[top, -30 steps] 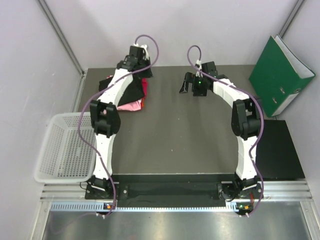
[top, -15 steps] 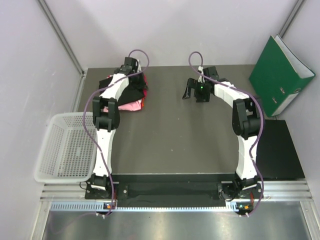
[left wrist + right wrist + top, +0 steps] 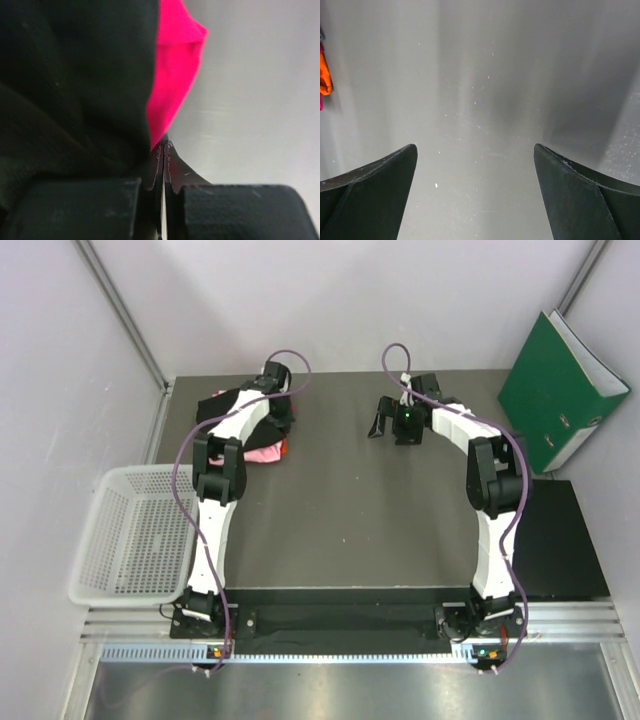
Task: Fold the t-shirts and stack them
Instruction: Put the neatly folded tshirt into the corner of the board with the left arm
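Beside the desk's (image 3: 350, 510) near-left part stood a white mesh basket (image 3: 100, 490), and a black panel (image 3: 555, 540) lay along the right edge. Farther in, toward the far edge and right of the middle, the right gripper (image 3: 475, 192) hung over bare desk with its jaws spread wide and nothing between them. The t-shirts (image 3: 255, 430) lay heaped in the far-left corner: a light pink t-shirt (image 3: 262, 452) at the near side and a black t-shirt (image 3: 215, 405) bunched on top. The left gripper (image 3: 162, 152) was down at the pile's far-right side, jaws pressed together, its tip touching a pink-red t-shirt (image 3: 175, 75) beside the black cloth. I cannot tell whether any cloth was nipped. A green binder (image 3: 560, 390) leaned beyond the far-right corner.
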{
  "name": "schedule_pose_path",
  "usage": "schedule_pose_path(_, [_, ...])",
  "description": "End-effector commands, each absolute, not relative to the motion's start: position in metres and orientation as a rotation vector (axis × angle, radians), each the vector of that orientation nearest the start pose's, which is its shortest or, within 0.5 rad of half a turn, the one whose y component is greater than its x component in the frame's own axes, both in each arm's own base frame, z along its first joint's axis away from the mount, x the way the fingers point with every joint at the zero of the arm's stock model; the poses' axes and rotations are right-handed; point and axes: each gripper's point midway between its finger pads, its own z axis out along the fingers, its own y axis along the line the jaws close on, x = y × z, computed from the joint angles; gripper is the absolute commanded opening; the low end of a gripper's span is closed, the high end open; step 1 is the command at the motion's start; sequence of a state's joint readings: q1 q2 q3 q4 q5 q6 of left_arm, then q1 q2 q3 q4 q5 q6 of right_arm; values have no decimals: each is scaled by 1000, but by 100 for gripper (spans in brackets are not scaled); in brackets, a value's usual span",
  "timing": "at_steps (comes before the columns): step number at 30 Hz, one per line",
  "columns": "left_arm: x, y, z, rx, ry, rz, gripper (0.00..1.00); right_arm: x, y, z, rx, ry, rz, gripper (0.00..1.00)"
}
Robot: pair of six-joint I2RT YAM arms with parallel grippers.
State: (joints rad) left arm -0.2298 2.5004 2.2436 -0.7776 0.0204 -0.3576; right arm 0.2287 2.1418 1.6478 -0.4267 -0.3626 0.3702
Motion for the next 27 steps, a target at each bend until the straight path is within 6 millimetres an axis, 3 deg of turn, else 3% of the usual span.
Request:
schedule_pose_path(1, [544, -75, 40, -192, 2647, 219, 0, 492, 190, 75, 24, 2497, 716, 100])
schedule_pose_path(9, [537, -32, 38, -235, 2661, 364, 0, 491, 190, 73, 24, 2498, 727, 100])
schedule_pose_path(18, [528, 46, 50, -398, 2626, 560, 0, 489, 189, 74, 17, 2503, 730, 100])
schedule_pose_path(23, [520, 70, 45, -486, 2631, 604, 0, 488, 188, 73, 16, 2509, 730, 100])
schedule_pose_path(24, [516, 86, 45, -523, 2625, 642, 0, 487, 188, 72, 14, 2511, 731, 100])
schedule_pose_path(27, [510, 103, 44, -591, 2620, 678, 0, 487, 188, 72, 14, 2511, 731, 100])
